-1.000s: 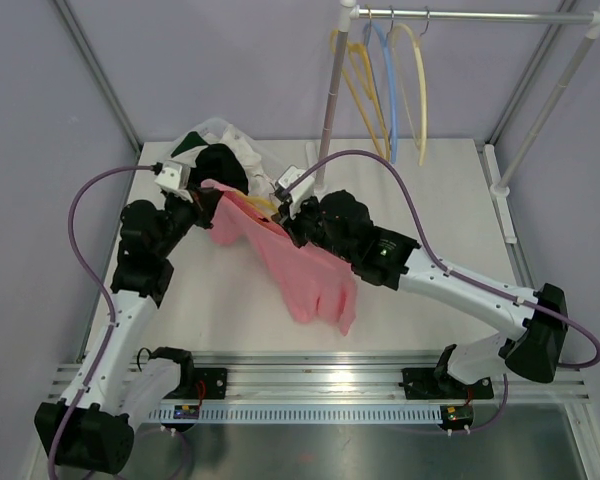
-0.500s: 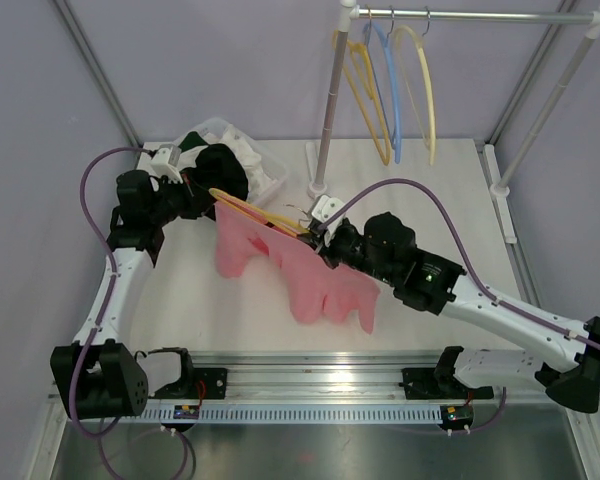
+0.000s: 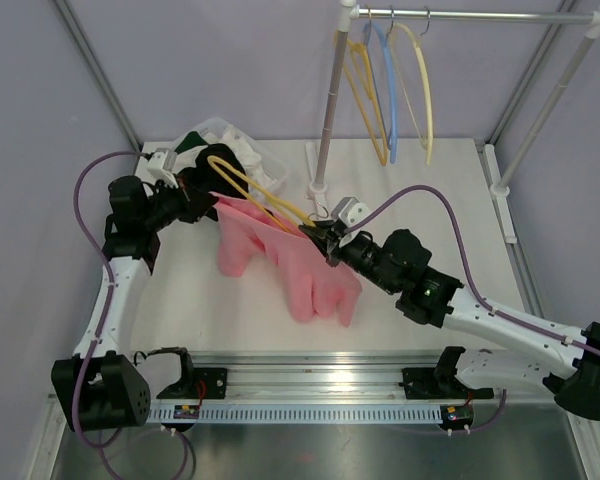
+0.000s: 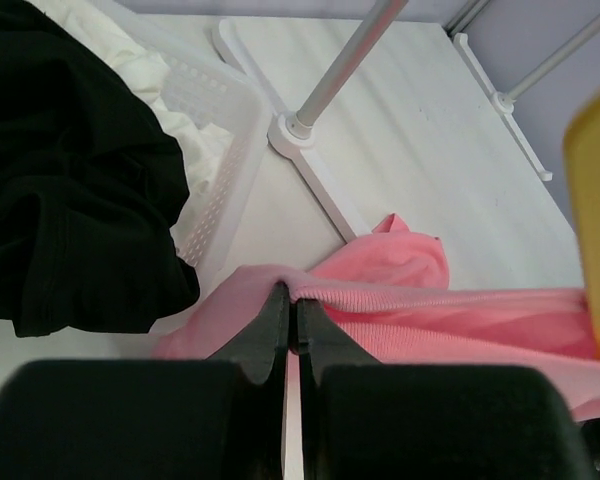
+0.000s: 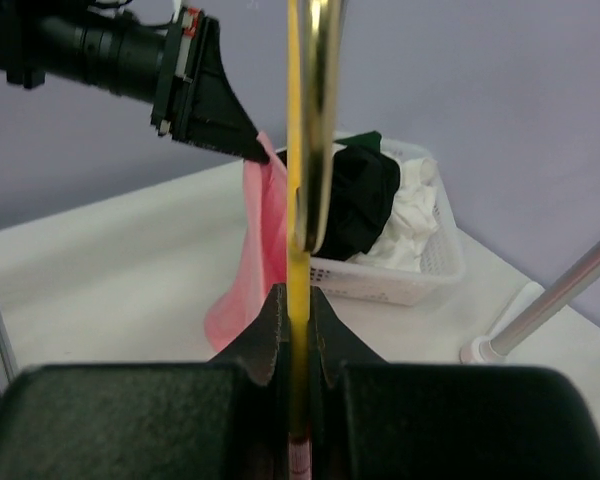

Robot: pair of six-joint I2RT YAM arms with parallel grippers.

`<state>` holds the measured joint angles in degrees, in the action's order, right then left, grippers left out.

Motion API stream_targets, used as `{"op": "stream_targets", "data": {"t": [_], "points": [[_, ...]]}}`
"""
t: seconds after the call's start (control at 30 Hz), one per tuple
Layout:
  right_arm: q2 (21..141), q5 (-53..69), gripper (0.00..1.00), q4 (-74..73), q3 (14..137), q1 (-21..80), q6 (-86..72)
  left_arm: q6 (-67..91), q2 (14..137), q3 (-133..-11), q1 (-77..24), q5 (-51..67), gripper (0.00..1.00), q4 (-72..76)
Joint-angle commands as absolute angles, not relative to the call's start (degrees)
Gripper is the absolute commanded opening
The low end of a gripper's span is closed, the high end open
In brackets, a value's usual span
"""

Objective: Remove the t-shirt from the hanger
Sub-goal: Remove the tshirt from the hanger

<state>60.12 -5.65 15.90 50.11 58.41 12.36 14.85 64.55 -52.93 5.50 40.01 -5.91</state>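
The left pincer [image 4: 290, 302] is pressing its two fingers together on a fold of the pink t-shirt [image 3: 290, 262], pinching the cloth at its upper left edge, just beside the white basket [image 3: 267, 172]. The right pincer [image 5: 298, 300] is clamping the thin yellow hanger [image 3: 248, 188] between its fingers, with no gap showing on either side of the wire. From that grip the hanger's loop is arcing up and to the left, bare along most of its length and standing above the shirt, its far end reaching over the basket near the left pincer. The t-shirt is stretching between the two pincers along its top edge, while the rest is sagging down and lying rumpled on the table [image 3: 420, 200] between the arms. The cloth is meeting the hanger right at the right pincer; whether any wire is sitting inside the fabric there is hard to tell. A black garment [image 4: 70, 180] and some white cloth [image 4: 195, 140] are filling the basket. To the right of it the rack [image 3: 330, 100] is standing on the table, carrying spare hangers [image 3: 423, 90] on its rail
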Motion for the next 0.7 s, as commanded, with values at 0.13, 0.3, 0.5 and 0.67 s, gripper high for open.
{"op": "stream_targets", "data": {"t": [0.13,0.3,0.5,0.67], "points": [[62.5,-11.0,0.00,35.1,53.4,58.8,6.7,9.1,54.2,-48.3,0.9,39.6,0.00,3.7],[68.5,-12.5,0.00,49.0,53.4,58.8,7.2,4.0,48.1,-44.3,-6.4,35.9,0.02,4.7],[75.5,-14.1,0.00,64.4,54.3,58.9,10.7,-4.0,47.4,-44.1,-14.5,36.2,0.06,1.1],[78.7,-16.3,0.00,68.2,59.1,58.8,14.8,-11.2,47.7,-45.1,-20.0,37.1,0.06,-3.9]]}}
